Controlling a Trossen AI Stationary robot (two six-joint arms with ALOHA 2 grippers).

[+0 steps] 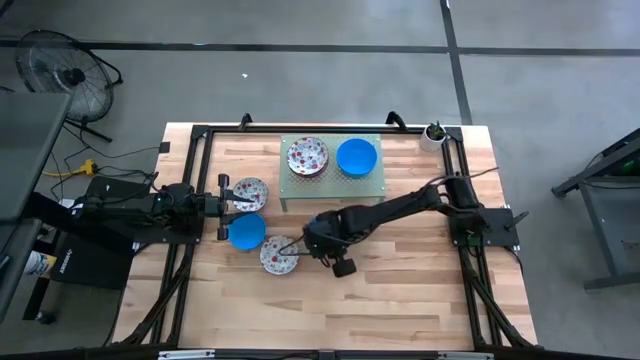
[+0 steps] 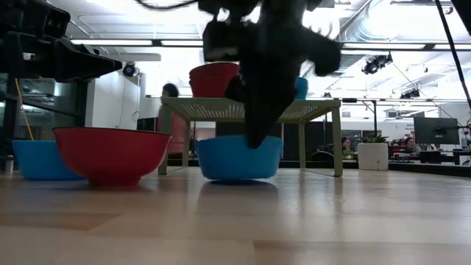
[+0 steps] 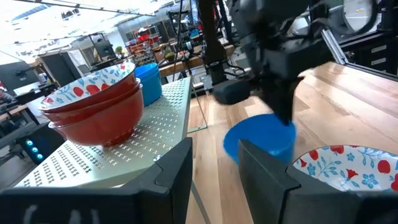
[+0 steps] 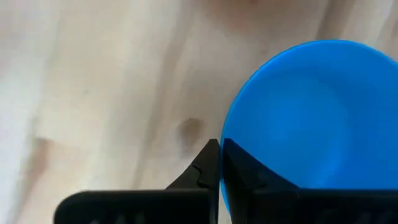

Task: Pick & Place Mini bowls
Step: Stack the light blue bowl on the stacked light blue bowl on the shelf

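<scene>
A blue mini bowl [image 2: 235, 158] sits in front of the pale green stand, with my right gripper [image 4: 222, 165] shut on it. In the high view the right arm [image 1: 318, 240] hides this bowl. Three loose mini bowls lie left of it: a floral one [image 1: 250, 192], a blue one [image 1: 246, 232] and another floral one [image 1: 278, 255]. They rest upright on their bases on the wood. On the stand are stacked floral bowls [image 1: 307, 156] and a blue bowl [image 1: 356, 157]. My left gripper [image 3: 214, 180] waits open at the table's left, level, touching nothing. My right gripper pinches the blue bowl's rim [image 4: 224, 140], one finger inside the bowl and one outside. The fingers come from above, slanting steeply down [image 2: 257, 125]. The bowl stays upright and level. I cannot tell whether its base is clear of the table.
The perforated stand [image 1: 332, 185] takes up the far middle of the table, with open space under it. A small white plant pot [image 1: 433, 135] stands at the far right corner. Bare wood lies along the near edge and to the right.
</scene>
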